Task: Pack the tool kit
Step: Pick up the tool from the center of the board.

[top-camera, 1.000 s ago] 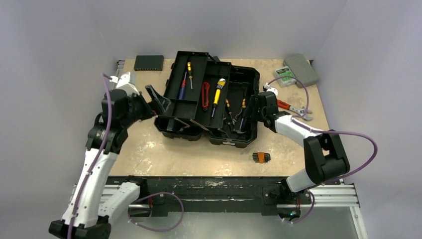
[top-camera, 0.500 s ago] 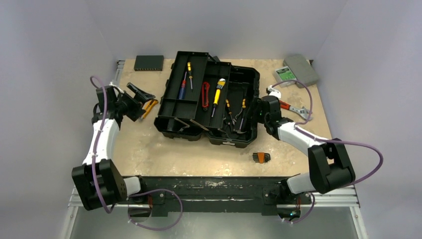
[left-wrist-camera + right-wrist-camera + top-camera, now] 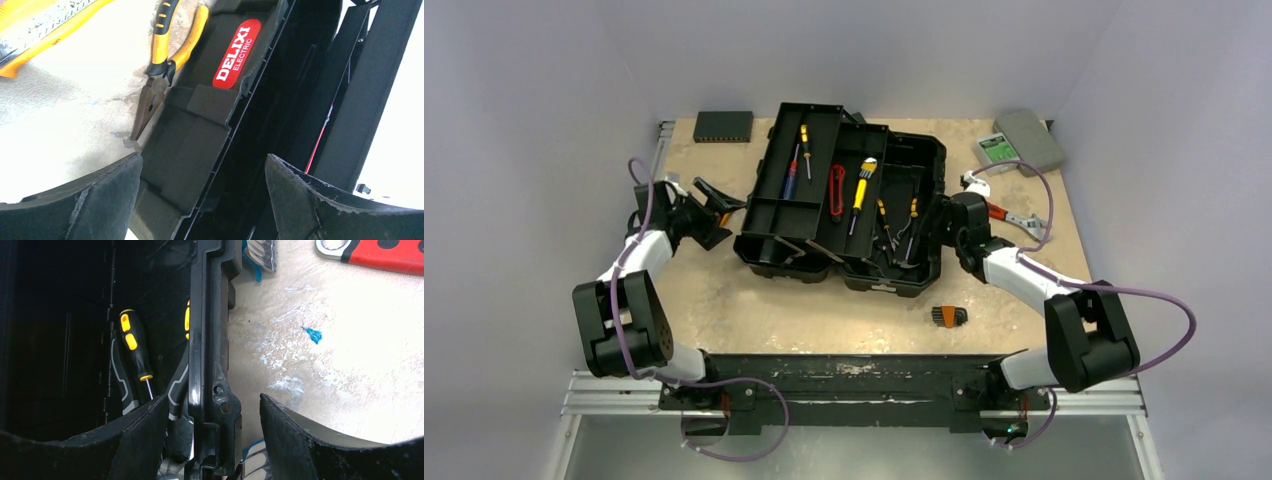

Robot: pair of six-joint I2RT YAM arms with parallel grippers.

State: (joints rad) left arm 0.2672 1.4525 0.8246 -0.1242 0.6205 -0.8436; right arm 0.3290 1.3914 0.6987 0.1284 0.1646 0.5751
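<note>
- A black plastic toolbox (image 3: 924, 155) lies open at the middle of the table (image 3: 724, 290), its 2 halves side by side. Each half's long axis runs away from the arms, with the far end leaning slightly right.
- The left half holds a blue-and-red-handled screwdriver (image 3: 791, 180) and a slim yellow-handled screwdriver (image 3: 804, 135).
- Beside them lie a red tool (image 3: 837, 190) and a large yellow-and-black screwdriver (image 3: 862, 185) with its handle toward the far end. All 4 lie lengthwise along the box.
- The right half holds a small yellow-and-black screwdriver (image 3: 134, 347), also lengthwise, among other dark-handled tools too dim to name.
- The left gripper (image 3: 724, 215) is at the toolbox's left side, jaws spread wide and grasping nothing. Its wrist view shows the box's edge between the fingers, bearing a red label (image 3: 237, 52) that reads DELIXI ELECTRIC.
- Yellow-handled long-nose pliers (image 3: 160, 60) lie on the table just beside that edge, nose pointing toward the left gripper. A yellow tool (image 3: 45, 22) lies farther out, partly cut off by the frame.
- The right gripper (image 3: 942, 225) is released. Its fingers stand astride the toolbox's right wall (image 3: 210, 340), 1 inside and 1 outside, with a gap on each side.
- A red-handled tool (image 3: 996, 211) lies on the table to the right of the box, and a black-and-orange hex key set (image 3: 948, 316) lies in front of it.
- A flat grey case (image 3: 1032, 135) sits in the far right corner with a green-and-white packet (image 3: 994, 148) just beside it.
- A thin black rectangular device (image 3: 723, 125) sits at the far left.
</note>
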